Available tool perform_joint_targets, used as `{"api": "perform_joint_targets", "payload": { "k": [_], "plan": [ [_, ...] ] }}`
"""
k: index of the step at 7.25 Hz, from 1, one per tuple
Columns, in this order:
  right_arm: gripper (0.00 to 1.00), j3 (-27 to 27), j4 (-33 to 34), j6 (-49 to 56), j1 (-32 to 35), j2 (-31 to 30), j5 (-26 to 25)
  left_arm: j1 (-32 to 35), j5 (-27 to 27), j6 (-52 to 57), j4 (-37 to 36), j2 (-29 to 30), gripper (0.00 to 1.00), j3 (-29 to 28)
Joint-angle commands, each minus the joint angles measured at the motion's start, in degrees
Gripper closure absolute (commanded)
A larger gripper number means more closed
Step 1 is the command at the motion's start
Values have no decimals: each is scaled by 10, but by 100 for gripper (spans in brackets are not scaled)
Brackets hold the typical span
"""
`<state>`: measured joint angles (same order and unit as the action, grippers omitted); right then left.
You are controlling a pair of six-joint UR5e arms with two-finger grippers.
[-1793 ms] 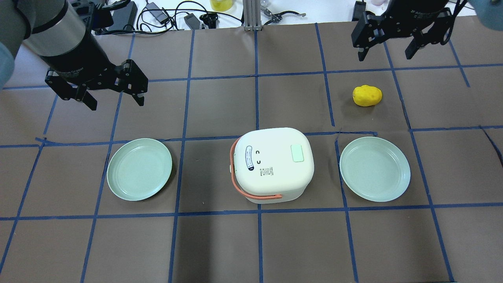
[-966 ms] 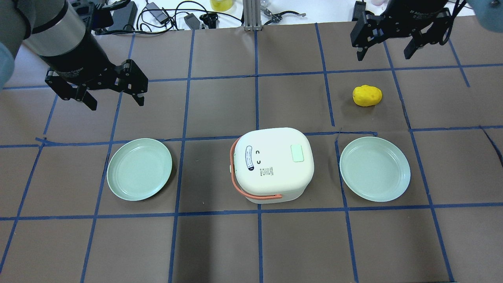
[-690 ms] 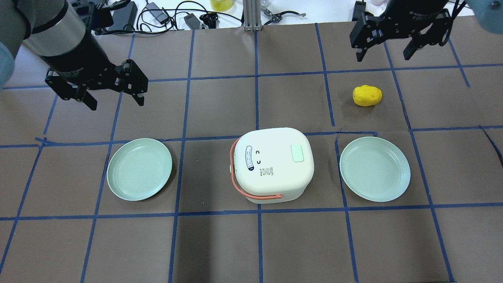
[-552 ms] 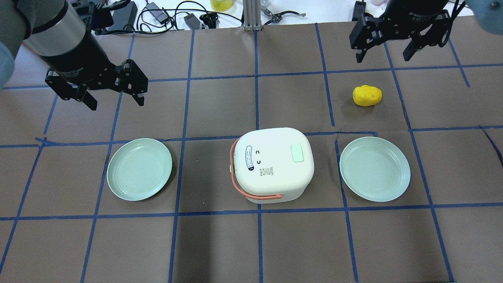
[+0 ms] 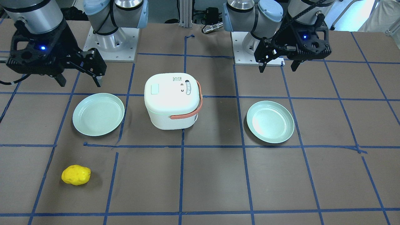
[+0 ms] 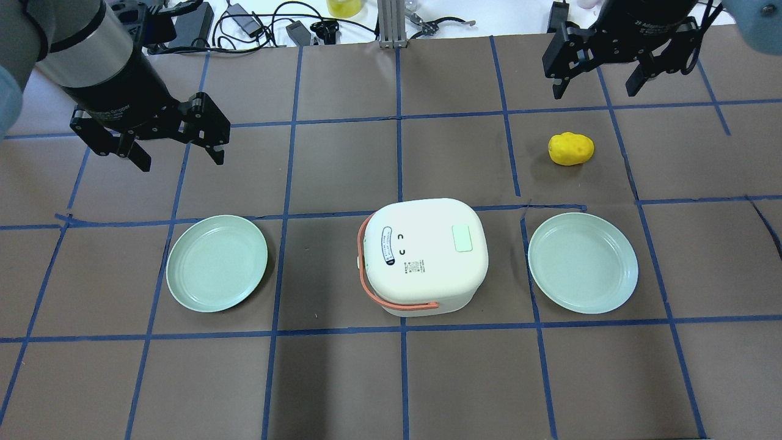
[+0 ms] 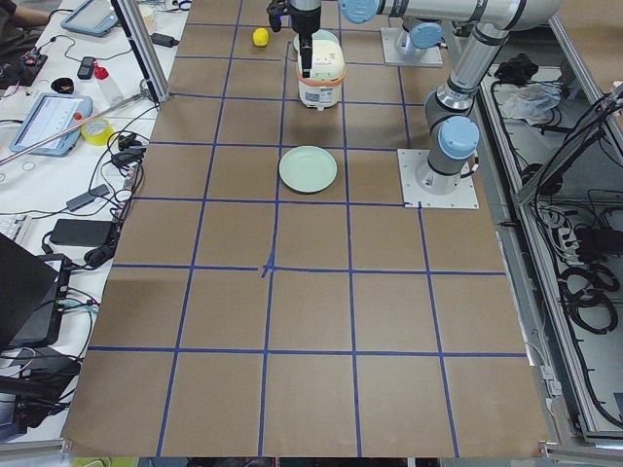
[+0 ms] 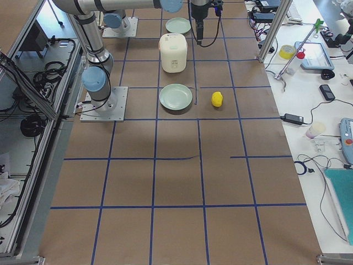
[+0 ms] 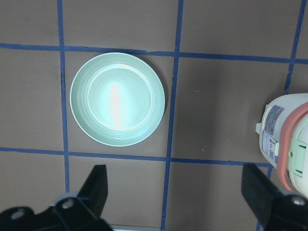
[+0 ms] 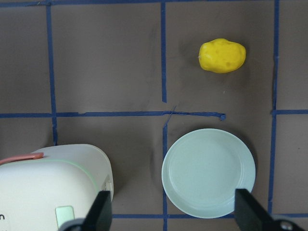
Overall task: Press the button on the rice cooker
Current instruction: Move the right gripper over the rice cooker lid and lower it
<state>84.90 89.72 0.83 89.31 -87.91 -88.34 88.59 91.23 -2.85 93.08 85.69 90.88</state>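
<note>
The white rice cooker (image 6: 421, 269) with an orange handle stands at the table's middle, lid shut. Its pale green button (image 6: 462, 238) sits on the lid's right part and also shows in the front view (image 5: 155, 89). My left gripper (image 6: 182, 160) is open and empty, hovering behind the left plate, well away from the cooker. My right gripper (image 6: 594, 91) is open and empty, high at the far right, beyond the yellow potato. The right wrist view shows the cooker (image 10: 53, 187) at lower left and the left wrist view shows the cooker (image 9: 288, 139) at the right edge.
Two pale green plates flank the cooker, one on the left (image 6: 217, 263) and one on the right (image 6: 582, 263). A yellow potato (image 6: 570, 148) lies behind the right plate. Cables and tools lie along the far table edge.
My right gripper has shifted very slightly to the left. The left gripper, cooker, plates and potato have not moved.
</note>
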Motion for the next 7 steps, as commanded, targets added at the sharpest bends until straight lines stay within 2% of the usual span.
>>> {"api": "perform_joint_targets", "payload": {
  "k": [1,2,3,4,6,7],
  "plan": [
    [80,52,-1,-22,43,-12,14,0,0,0,0,0,0,0],
    [89,69,-1,-75,75,-11,14,0,0,0,0,0,0,0],
    [90,91,10,-119,112,-8,11,0,0,0,0,0,0,0],
    [97,117,34,-133,132,-7,11,0,0,0,0,0,0,0],
    [98,180,114,-145,149,-7,11,0,0,0,0,0,0,0],
    [99,198,130,-145,151,-7,13,0,0,0,0,0,0,0]
  ]
}}
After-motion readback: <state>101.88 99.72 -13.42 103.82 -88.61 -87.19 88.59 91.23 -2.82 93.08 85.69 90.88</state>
